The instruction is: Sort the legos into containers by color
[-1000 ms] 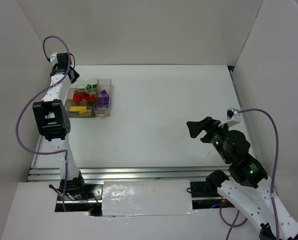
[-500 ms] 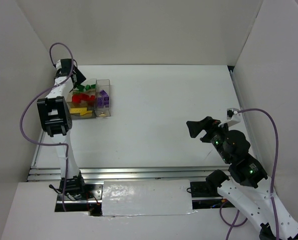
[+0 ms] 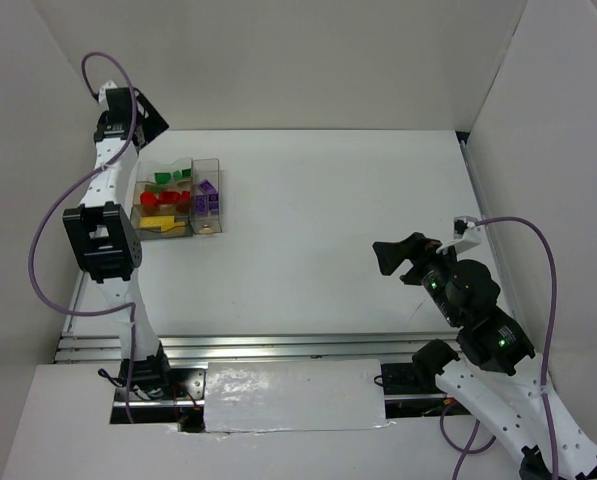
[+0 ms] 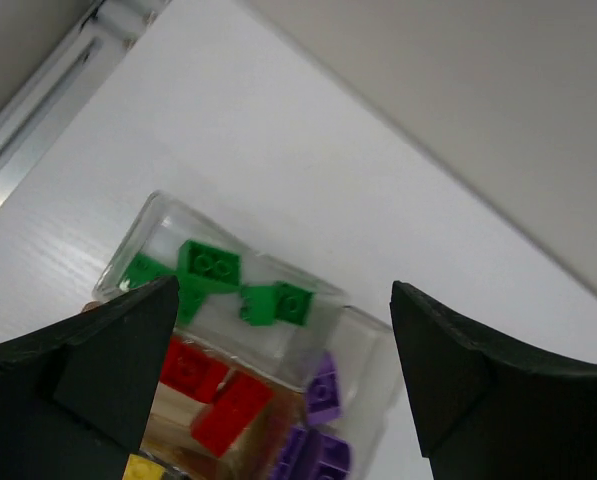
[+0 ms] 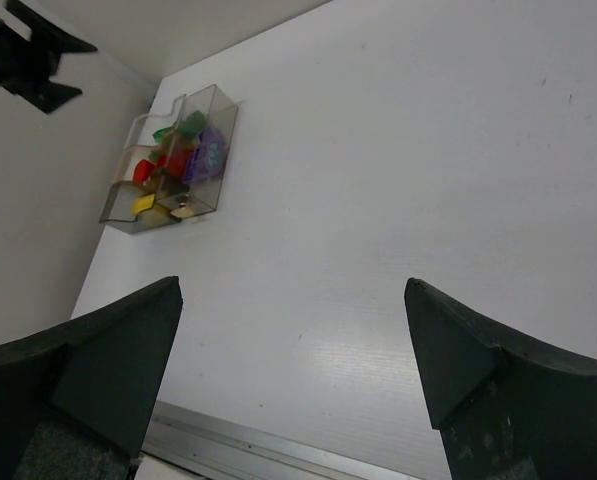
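The clear box [image 3: 216,166] stands upright at the far left of the top view and is split into compartments. Green legos [image 4: 210,268] lie in its far small compartment, red legos [image 4: 218,395] in the middle one, and yellow legos [image 3: 160,224] in the near one. Purple legos [image 3: 207,198] sit in the long narrow compartment along its right side.

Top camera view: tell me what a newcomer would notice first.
The clear box at the far left of the white table catches the eye. Its compartments keep green bricks, red bricks, yellow bricks and purple bricks apart by color. The left gripper hangs open just beyond the box, while the right gripper sits open far off to the right.
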Action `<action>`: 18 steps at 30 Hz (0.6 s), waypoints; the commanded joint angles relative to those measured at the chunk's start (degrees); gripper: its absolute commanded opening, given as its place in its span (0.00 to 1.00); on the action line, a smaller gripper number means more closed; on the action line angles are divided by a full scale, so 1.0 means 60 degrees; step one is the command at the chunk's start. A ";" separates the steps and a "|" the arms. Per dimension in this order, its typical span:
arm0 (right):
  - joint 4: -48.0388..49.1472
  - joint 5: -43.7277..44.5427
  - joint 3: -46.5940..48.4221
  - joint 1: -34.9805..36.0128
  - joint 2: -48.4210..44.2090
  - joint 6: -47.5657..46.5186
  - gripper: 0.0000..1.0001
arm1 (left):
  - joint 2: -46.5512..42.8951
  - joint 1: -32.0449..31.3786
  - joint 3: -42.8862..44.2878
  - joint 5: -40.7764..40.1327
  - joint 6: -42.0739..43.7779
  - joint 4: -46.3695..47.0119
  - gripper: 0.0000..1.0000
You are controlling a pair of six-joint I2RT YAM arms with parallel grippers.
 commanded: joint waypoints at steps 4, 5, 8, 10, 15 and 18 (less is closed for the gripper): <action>0.0278 0.0172 0.0221 -0.0058 -0.0025 -0.0289 1.00 | -0.2743 -0.1286 0.2396 0.0498 0.0897 -0.1951 1.00; 0.0160 0.0404 0.0483 -0.0029 0.0018 -0.0392 1.00 | -0.3704 -0.1330 0.2091 0.0762 0.0810 -0.2129 1.00; -0.0528 0.0640 0.1026 -0.0044 0.0296 -0.0699 1.00 | -0.5596 -0.1462 -0.0439 0.0604 0.0590 -0.2366 0.99; -0.1140 0.0728 0.1670 -0.0029 0.0516 -0.0861 1.00 | -0.7735 -0.1828 -0.3016 0.0077 0.0473 -0.2074 0.99; -0.2081 0.0306 0.2800 -0.0014 0.0736 -0.1447 1.00 | -1.1591 -0.1931 -0.6845 -0.0363 0.0837 -0.2480 0.99; -0.2433 0.0085 0.3093 -0.0014 0.0547 -0.1419 1.00 | -1.2910 -0.1931 -0.7988 -0.0218 0.1569 -0.2980 1.00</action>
